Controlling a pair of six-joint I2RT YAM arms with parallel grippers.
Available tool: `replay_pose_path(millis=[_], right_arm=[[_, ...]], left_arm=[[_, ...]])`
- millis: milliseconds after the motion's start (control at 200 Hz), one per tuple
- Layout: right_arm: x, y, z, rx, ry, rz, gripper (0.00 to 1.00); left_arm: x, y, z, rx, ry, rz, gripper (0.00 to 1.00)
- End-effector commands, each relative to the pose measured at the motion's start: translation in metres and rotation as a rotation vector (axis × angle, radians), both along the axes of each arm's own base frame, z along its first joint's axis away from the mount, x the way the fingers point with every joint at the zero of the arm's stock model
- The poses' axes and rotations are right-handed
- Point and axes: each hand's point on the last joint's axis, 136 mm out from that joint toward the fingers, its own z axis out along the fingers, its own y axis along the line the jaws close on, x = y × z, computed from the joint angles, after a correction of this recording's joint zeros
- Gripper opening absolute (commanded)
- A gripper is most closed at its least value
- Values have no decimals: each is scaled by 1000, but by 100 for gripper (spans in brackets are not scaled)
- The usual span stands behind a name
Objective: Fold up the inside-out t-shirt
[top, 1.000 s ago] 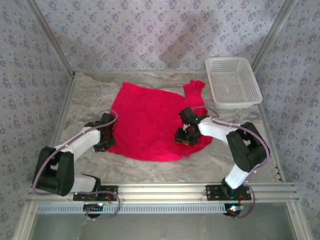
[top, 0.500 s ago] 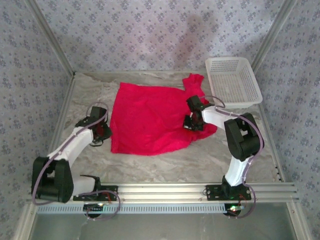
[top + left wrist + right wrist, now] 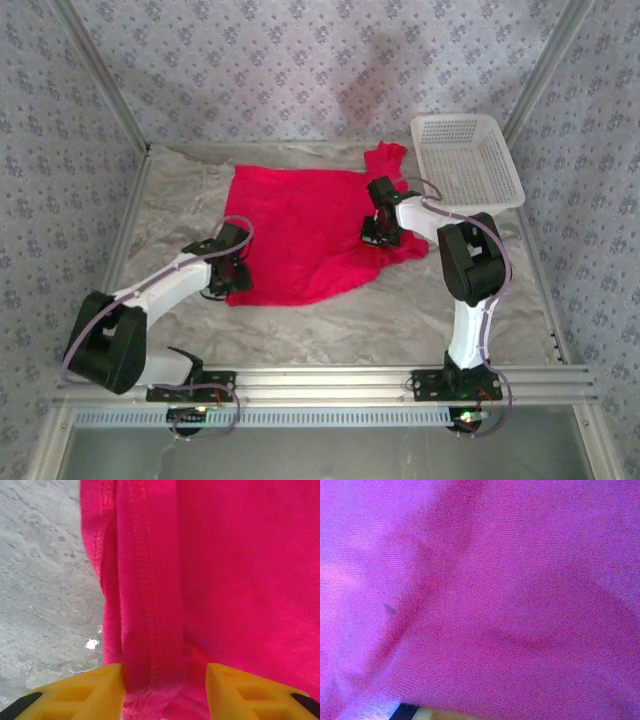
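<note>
Here the red t-shirt (image 3: 300, 230) lies spread on the counter (image 3: 400, 320), mid-frame in the overhead view. The left pincer (image 3: 232, 277) sits at its lower left corner, yellow fingers (image 3: 90, 687) apart astride a stitched hem fold. The right pincer (image 3: 382, 236) is pinched together on cloth at the shirt's right side, near the white basket (image 3: 468, 160).

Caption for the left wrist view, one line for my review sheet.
Left gripper, jaws apart, straddles a stitched seam of the red t-shirt lying on the grey table.
</note>
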Motion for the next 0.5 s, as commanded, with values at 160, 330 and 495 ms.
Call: replay_pose_path(millis=[160,330,495], right_arm=[[-2,-11,7,-16,11,6,0],[0,-26,-7,-37,40,-26,0],[-9,-49,-24,-107,108,-55,0]], left_arm=[[18,0,-15,47,-12,13,28],[34,15,11,95,-46,39,0],[79,37,73,-185,-236,173,0]])
